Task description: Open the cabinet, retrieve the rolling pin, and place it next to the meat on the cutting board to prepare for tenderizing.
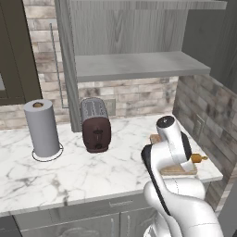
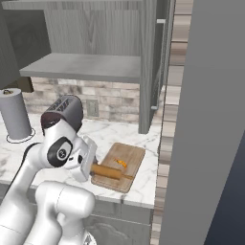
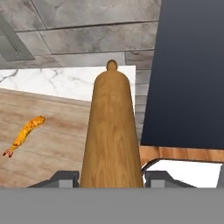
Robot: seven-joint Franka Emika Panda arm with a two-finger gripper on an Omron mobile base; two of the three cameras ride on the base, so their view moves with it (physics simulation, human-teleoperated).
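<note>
The tan rolling pin (image 3: 111,131) lies lengthwise between my fingertips (image 3: 65,177), and my gripper (image 3: 111,177) is shut on it. From the right base, the rolling pin (image 2: 111,172) sits low over the near edge of the cutting board (image 2: 131,153); I cannot tell whether it touches. The small orange meat (image 2: 121,163) lies on the board just beyond the pin, and the meat (image 3: 24,133) is left of the pin in the hand view. One stub handle of the rolling pin (image 1: 199,158) pokes out past my arm. The cabinet (image 1: 139,65) stands open, its grey shelf bare.
A dark red toaster (image 1: 96,124) and a paper towel roll (image 1: 42,128) stand on the marble counter (image 1: 92,171) to the left. The open cabinet door (image 2: 148,62) hangs above the board. A tall dark panel (image 2: 210,119) closes off the right side.
</note>
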